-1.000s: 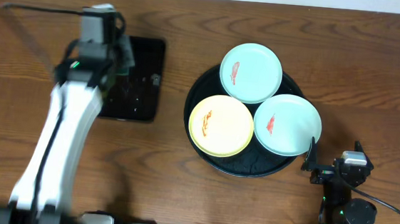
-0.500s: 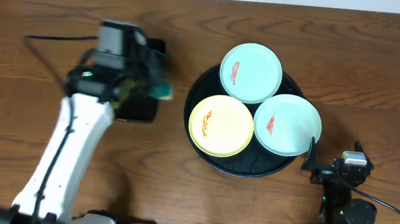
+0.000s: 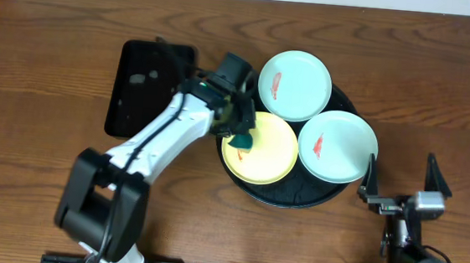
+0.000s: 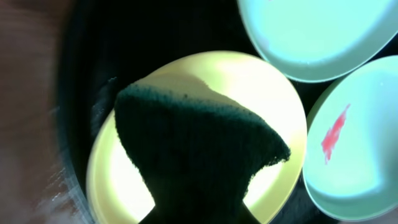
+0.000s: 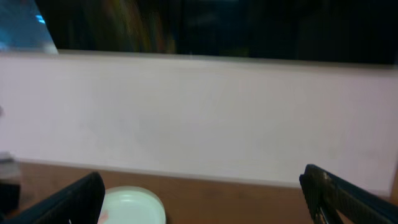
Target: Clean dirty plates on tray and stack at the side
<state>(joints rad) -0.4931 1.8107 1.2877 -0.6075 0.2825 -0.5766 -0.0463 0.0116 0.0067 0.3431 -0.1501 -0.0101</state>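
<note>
Three plates lie in the round black tray: a pale yellow plate at the front left, a mint plate at the back and another mint plate on the right. Both mint plates carry a red smear. My left gripper is shut on a dark green sponge, which sits over the yellow plate's left part. In the left wrist view the sponge covers most of the yellow plate. My right gripper stands open just right of the tray, holding nothing.
A smaller rectangular black tray lies left of the round tray. The right wrist view looks level over the table, with a mint plate low at the left and a white wall behind. Bare wood surrounds both trays.
My left arm has swung right from the rectangular tray to the yellow plate, carrying the sponge. The right gripper has tilted up, its spread fingers now showing.
</note>
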